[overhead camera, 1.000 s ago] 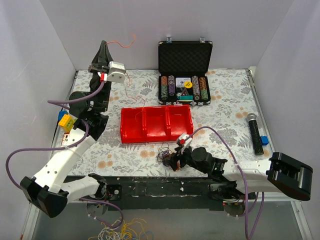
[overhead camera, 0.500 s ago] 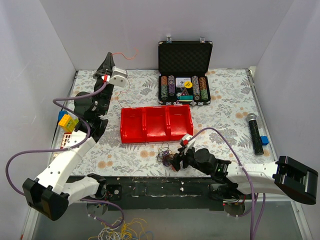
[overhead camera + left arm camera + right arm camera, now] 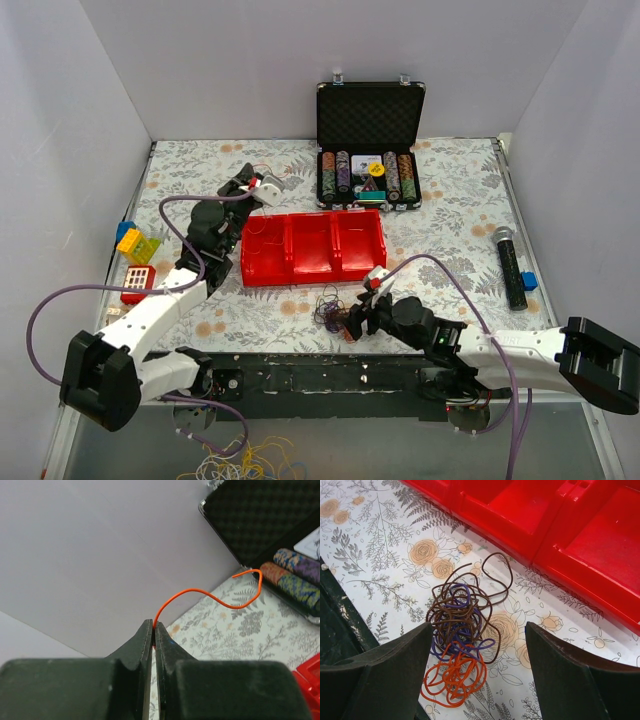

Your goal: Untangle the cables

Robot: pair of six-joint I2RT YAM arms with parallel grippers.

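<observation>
A tangle of cables (image 3: 330, 308), dark brown, purple and orange loops, lies on the floral table in front of the red tray (image 3: 312, 247). My right gripper (image 3: 350, 326) is low beside it. In the right wrist view it is open (image 3: 479, 630), with the tangle (image 3: 460, 640) on the table between its fingers. My left gripper (image 3: 252, 181) hangs over the tray's left end. In the left wrist view it is shut (image 3: 153, 626) on one orange wire (image 3: 210, 594), which curls up out of the tips.
An open black case of poker chips (image 3: 370, 150) stands at the back. A microphone (image 3: 510, 265) and blue block (image 3: 529, 281) lie right. Yellow bricks (image 3: 135, 243) and a red keypad (image 3: 138, 283) lie left. A yellow-white wire bunch (image 3: 245, 462) hangs below the table.
My left arm has come down from high by the back wall to the tray's left end, still holding the orange wire. My right gripper has stayed at the tangle.
</observation>
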